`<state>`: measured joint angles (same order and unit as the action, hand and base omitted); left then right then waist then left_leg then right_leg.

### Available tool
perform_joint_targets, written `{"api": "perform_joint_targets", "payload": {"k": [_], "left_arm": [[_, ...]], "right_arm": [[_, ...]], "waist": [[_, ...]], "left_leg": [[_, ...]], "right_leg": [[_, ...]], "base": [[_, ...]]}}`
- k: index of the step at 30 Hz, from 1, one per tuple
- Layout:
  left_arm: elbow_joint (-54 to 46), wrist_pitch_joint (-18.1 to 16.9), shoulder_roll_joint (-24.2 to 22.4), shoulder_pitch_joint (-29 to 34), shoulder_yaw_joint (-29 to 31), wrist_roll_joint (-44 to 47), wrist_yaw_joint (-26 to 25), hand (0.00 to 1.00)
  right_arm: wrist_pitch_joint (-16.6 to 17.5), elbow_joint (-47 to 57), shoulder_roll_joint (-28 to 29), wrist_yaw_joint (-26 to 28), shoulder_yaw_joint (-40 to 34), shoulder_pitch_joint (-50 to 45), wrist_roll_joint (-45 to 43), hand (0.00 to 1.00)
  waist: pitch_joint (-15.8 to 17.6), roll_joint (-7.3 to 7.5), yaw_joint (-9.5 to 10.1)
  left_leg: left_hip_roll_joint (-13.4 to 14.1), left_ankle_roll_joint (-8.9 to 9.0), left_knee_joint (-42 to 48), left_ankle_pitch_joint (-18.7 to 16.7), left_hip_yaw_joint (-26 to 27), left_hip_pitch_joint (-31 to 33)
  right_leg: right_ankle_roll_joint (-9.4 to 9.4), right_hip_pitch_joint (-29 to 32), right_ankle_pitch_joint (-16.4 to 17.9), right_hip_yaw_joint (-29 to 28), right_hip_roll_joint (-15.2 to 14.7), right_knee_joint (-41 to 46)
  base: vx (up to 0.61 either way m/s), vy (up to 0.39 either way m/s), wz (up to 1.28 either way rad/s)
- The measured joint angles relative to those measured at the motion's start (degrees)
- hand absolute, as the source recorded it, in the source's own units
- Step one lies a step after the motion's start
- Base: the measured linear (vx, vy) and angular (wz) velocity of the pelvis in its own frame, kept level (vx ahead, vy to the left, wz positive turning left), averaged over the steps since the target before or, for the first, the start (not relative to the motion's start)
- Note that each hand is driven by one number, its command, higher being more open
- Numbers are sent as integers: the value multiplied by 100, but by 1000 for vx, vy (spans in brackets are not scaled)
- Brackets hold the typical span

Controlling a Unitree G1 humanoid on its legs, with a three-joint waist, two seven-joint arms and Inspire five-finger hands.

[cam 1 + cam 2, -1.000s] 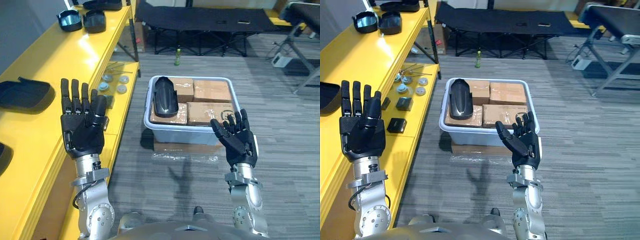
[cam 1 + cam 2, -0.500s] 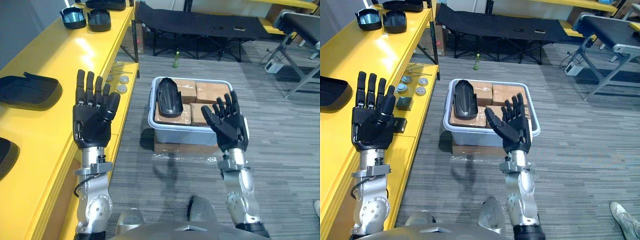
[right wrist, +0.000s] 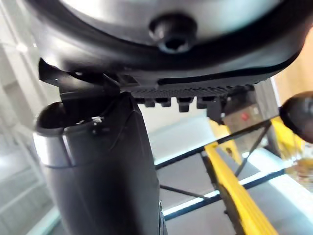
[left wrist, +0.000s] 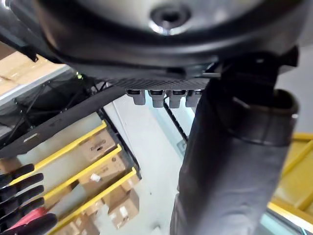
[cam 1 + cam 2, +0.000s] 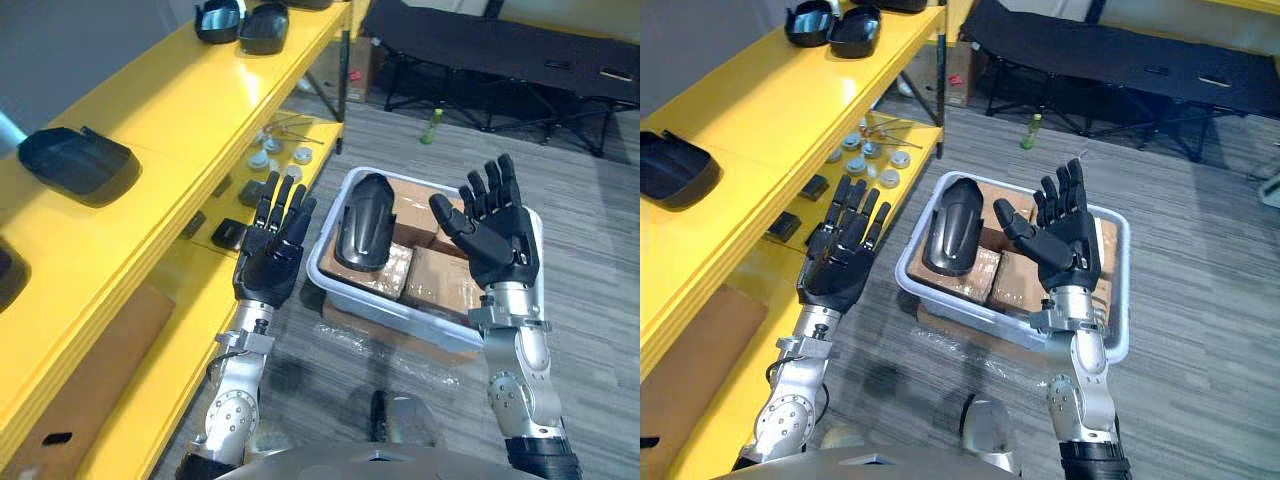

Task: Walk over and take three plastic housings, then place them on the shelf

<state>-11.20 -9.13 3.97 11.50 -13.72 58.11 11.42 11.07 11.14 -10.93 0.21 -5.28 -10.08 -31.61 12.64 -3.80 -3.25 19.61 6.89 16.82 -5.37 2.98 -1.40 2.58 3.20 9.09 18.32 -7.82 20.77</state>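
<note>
A black plastic housing (image 5: 362, 235) lies on cardboard boxes (image 5: 438, 282) inside a pale grey bin (image 5: 392, 322) on the floor. More black housings rest on the yellow shelf (image 5: 180, 110): two (image 5: 76, 160) at the left, three (image 5: 242, 20) at the far end. My left hand (image 5: 272, 252) is held up open, palm towards me, just left of the bin. My right hand (image 5: 497, 232) is open and empty above the bin's right side. In each wrist view the thumb (image 4: 230, 161) (image 3: 98, 166) and short fingertips stand straight with nothing held.
Small round parts and dark blocks (image 5: 268, 158) lie on the shelf's lower level beside the bin. A black folding cot (image 5: 500, 50) and a green bottle (image 5: 436, 124) stand beyond the bin on the grey carpet.
The whole view has swung and the bin now sits closer, between my hands. My right hand now shows above the bin's right side. Both hands stay open and empty.
</note>
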Motion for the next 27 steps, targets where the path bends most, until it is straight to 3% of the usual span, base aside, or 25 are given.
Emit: {"api": "perform_joint_targets", "payload": {"k": [3, 5, 7, 9, 11, 15, 17, 21, 27], "left_arm": [[45, 54, -70, 8, -66, -11, 3, 100], [44, 53, -68, 10, -146, -141, 3, 100], [43, 83, -44, 28, -220, -279, 3, 100], [36, 145, 55, 70, -248, -347, 7, 100], [-1, 203, 290, 146, -296, -518, 9, 100], [-34, 202, 387, 202, -271, -689, -9, 100], [-76, 193, 383, 181, -219, -687, -12, 100], [-258, 180, 371, 5, -224, -668, -94, 100], [-297, 5, 428, -135, -443, -792, -106, 100]], "right_arm": [[-71, -2, 168, -364, -263, -307, 334, 100], [-95, -4, 270, -736, -319, -365, 709, 100], [-270, -41, 286, -1117, -312, -344, 1132, 100], [-365, -319, 292, -1467, -323, -213, 1363, 100], [-527, -989, 403, -1908, -534, 45, 1546, 100], [-724, -2066, 382, -2518, -1297, 473, 1785, 100], [-745, -2471, 179, -2772, -1516, 834, 1792, 100], [-825, -3193, -805, -3524, -1884, 2042, 1986, 100], [-858, -3747, -1198, -3479, -1852, 2797, 1984, 100]], "waist": [[-10, -13, 13], [-56, -86, 23], [-45, -60, 157], [-47, 14, 169], [-30, 179, 174], [80, 313, 171], [175, 294, 167], [557, 72, 212], [897, 34, 324]], "left_leg": [[-31, -38, -100, 47, 821, 104], [-193, 53, -543, 143, 963, 40], [-426, 201, -953, 236, 1025, -150], [-598, 228, -998, 252, 1089, -138], [-758, 153, -954, 205, 1154, -55], [-890, 69, -552, 64, 950, 403], [-875, 59, -366, 40, 850, 614], [-833, 40, -217, 201, 620, 1235], [-812, 40, -320, 339, 622, 1316]], "right_leg": [[0, -289, -4, 474, -129, -208], [54, -269, -36, 569, -241, -204], [209, -242, -137, 488, -377, -254], [288, -246, -346, 382, -489, -450], [389, -333, -657, 216, -545, -904], [459, -307, -808, 206, -642, -1110], [486, -218, -831, 253, -639, -1103], [434, 224, -954, 398, -580, -1085], [387, 364, -1000, 355, -538, -1072]], "base": [[99, -86, 120], [25, 79, 60], [-28, 180, 2], [-50, 199, -11], [-64, 197, -10], [-76, 112, 22], [-79, 26, 22], [-111, -8, 20], [-24, -10, -1]]}}
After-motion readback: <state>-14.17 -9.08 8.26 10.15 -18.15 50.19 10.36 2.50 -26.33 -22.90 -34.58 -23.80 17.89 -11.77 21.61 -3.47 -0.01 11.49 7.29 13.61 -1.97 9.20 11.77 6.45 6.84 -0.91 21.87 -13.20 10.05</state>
